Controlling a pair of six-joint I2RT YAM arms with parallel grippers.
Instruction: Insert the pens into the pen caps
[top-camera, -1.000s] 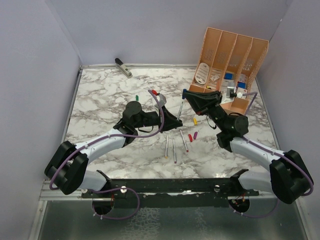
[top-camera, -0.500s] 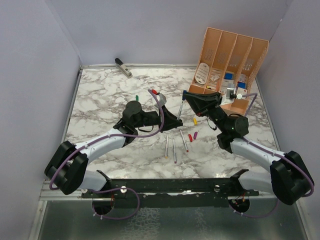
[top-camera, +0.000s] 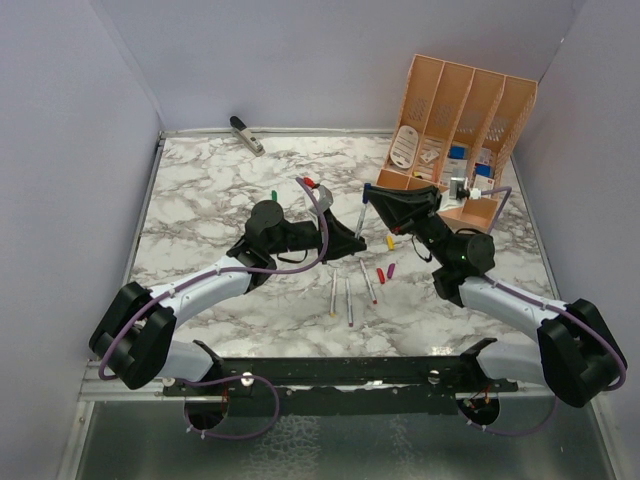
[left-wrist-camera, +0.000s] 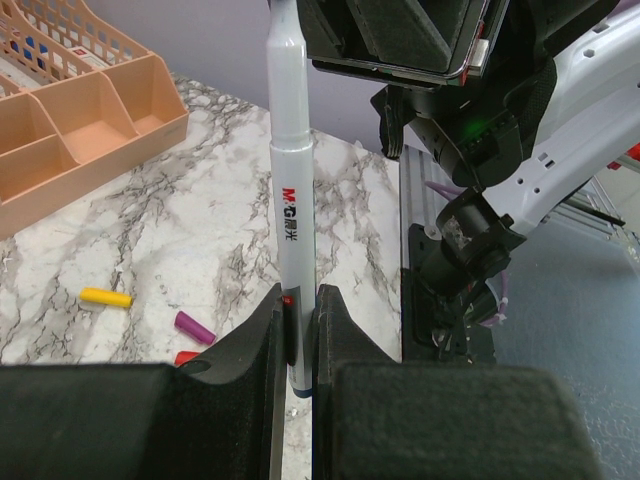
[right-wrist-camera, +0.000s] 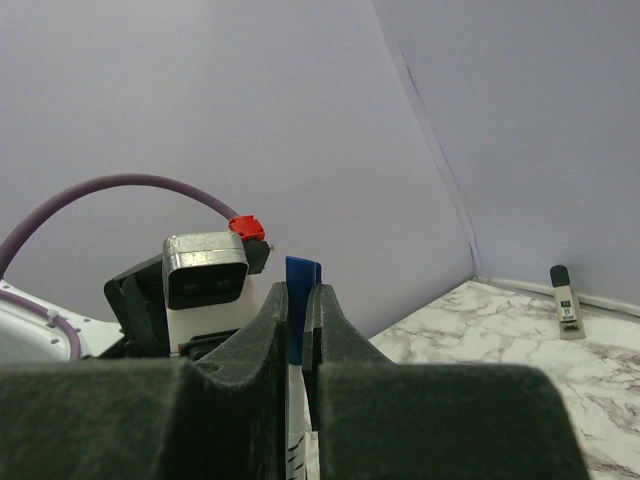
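Alignment matters most: left gripper (left-wrist-camera: 298, 340) is clenched on the pen (left-wrist-camera: 290, 200), upright above the table (top-camera: 205, 200), and right gripper (right-wrist-camera: 297, 310) pinches the blue cap (right-wrist-camera: 302, 275) at its top, so line up both axes and push straight.

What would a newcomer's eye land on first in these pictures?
The two arms meet above mid-table: the left hand clamps a silver pen upright, and the right hand pinches a blue cap at its top end. Next come the loose pens lying on the marble table nearer the bases, and the orange organiser at the far right corner.
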